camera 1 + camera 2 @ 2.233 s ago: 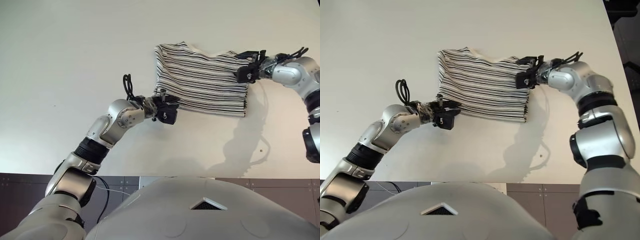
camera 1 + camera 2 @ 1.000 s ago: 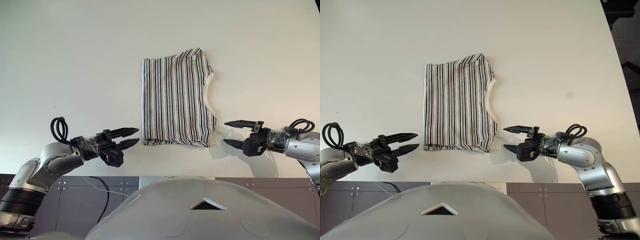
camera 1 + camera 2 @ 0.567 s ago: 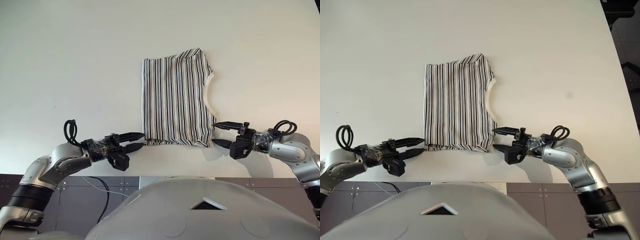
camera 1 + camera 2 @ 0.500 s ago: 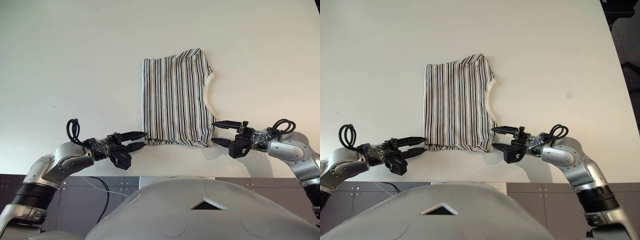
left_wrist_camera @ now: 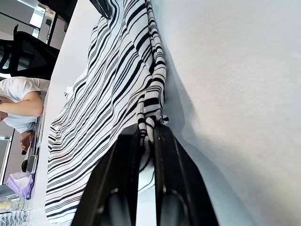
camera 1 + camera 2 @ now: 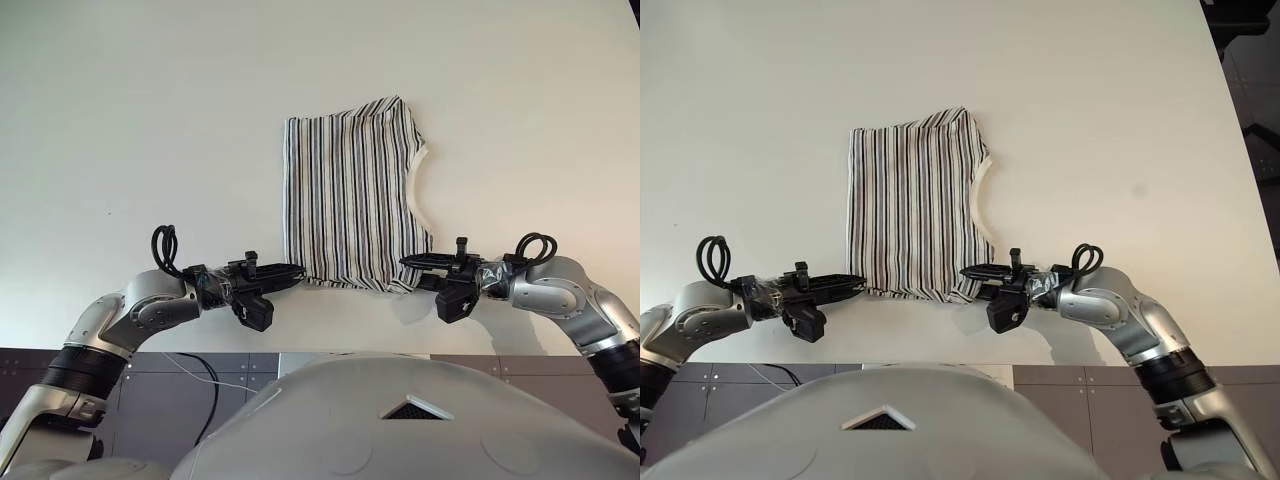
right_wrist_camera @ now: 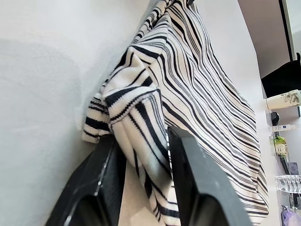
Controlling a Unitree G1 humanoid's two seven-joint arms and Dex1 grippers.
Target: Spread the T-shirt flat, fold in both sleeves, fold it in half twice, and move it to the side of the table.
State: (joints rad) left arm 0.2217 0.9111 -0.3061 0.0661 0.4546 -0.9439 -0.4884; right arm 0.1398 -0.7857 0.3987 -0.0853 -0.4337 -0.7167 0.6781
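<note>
Near the table's front edge: I see the T-shirt [image 6: 350,200], folded into a tall striped block on the white table [image 6: 150,120], about midway between the left and right edges.
Long way of the shirt: it runs from the front edge toward the far edge. The neck curve is on its right side.
Shirt to grippers: it lies just past both of them, toward the far edge. Each gripper sits at one near corner.
Left gripper [image 6: 288,272]: it is at the near left corner, low over the table. Its fingers [image 5: 120,162] are pinched almost together, with the striped corner caught between them.
Right gripper [image 6: 410,270]: it is at the near right corner. Its fingers [image 7: 190,157] squeeze a thick bunch of cloth, so the gap between them is wider.
Which arm is nearer: neither, I think. Each has its own corner.
Next move, my guess: lift both near corners and carry them over to the far end, folding the shirt in half again. Both arms should go together, or the fold may come out crooked.
</note>
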